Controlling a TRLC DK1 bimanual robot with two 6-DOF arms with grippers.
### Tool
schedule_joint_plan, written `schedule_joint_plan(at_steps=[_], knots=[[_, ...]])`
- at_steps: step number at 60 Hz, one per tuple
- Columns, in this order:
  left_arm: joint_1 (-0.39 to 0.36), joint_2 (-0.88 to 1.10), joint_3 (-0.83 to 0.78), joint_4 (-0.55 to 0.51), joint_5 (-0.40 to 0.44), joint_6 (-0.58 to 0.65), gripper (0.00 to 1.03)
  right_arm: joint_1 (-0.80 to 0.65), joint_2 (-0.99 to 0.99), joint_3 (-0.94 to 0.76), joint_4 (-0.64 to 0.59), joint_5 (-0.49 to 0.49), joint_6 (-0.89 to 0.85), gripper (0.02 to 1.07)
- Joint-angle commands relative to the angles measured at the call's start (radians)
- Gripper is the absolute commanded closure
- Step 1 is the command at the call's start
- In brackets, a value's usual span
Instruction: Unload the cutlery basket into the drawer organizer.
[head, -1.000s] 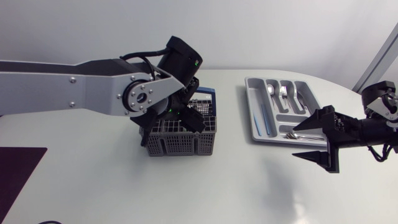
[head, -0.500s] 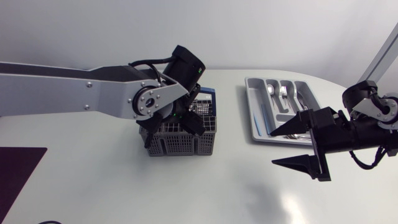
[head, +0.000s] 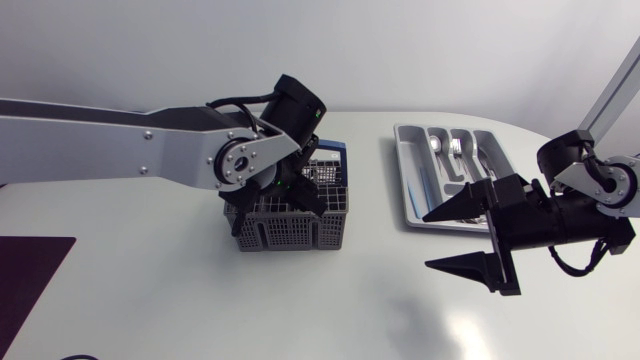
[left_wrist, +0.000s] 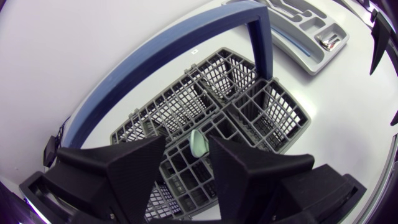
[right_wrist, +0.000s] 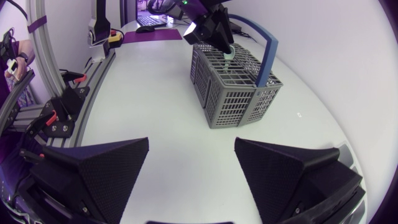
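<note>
Black wedge fingers of my left end effector (left_wrist: 186, 140) stand only a narrow gap apart, down over the middle cells of the cutlery basket (head: 290, 228). A pale green handle tip (left_wrist: 198, 144) stands up from one cell in that gap. It sits close to one finger and I can see a sliver of mesh between it and the other, so I read the end effector as not closed on it.

My right end effector (head: 426, 242) is spread wide with nothing between its fingers. It hangs over the table (head: 200, 300) with its tips pointing toward the basket, one finger crossing the near corner of the drawer organizer (head: 403, 170).

The basket is grey mesh with a blue hoop handle (left_wrist: 261, 43) and sits upright left of the table's middle. The organizer, a grey tray, lies well apart on the right. It has a spoon (head: 436, 145) and a fork (head: 457, 148) in its far compartments.
</note>
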Motion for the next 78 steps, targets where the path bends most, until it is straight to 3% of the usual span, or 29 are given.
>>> schedule_joint_plan(at_steps=[1,14,30,78], knots=[[0.007,0.036,-0.016,0.011,-0.010,-0.022,0.44,0.012,-0.017,-0.039,0.014,-0.007,0.028,0.08],[0.004,0.055,-0.009,0.020,-0.010,-0.020,0.49,0.016,-0.039,-0.045,0.036,-0.006,0.051,0.08],[0.001,0.055,-0.029,0.049,-0.010,-0.020,0.80,0.023,-0.050,-0.060,0.042,-0.006,0.055,0.08],[-0.036,-0.045,-0.118,0.126,-0.017,0.029,0.89,0.035,-0.062,-0.086,0.077,0.000,0.078,0.08]])
